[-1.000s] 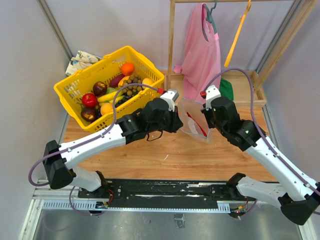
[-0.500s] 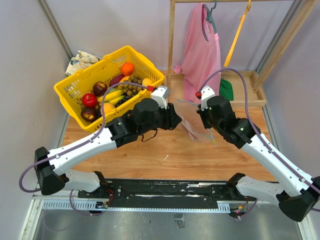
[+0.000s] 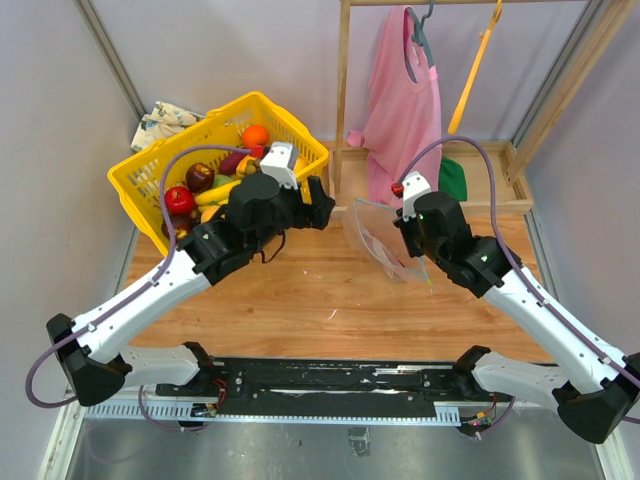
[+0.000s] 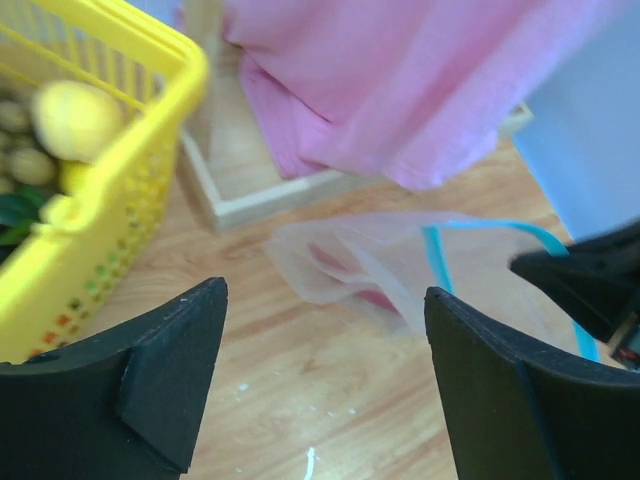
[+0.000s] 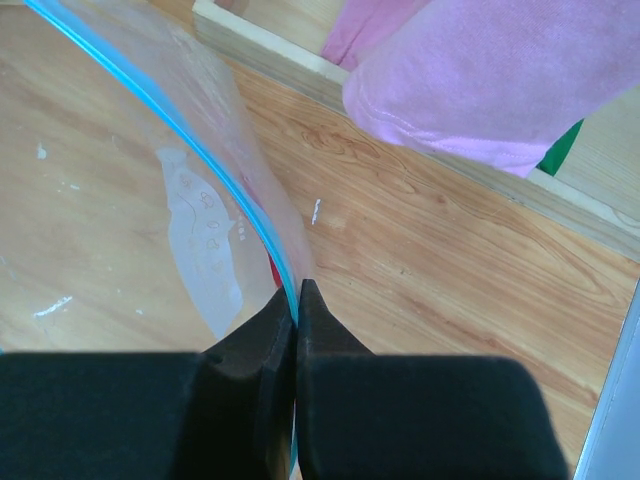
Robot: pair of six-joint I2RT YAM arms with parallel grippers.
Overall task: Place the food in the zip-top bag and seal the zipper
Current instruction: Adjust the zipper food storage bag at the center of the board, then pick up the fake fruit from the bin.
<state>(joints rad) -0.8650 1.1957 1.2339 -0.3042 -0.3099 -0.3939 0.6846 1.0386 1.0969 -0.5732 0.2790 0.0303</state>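
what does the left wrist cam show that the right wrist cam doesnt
Only left wrist: the yellow basket with a yellow fruit inside, and the left gripper open and empty. Only right wrist: the white label on the zip-top bag. Both: the right gripper on the zipper, the bag, the pink garment and the wooden table.
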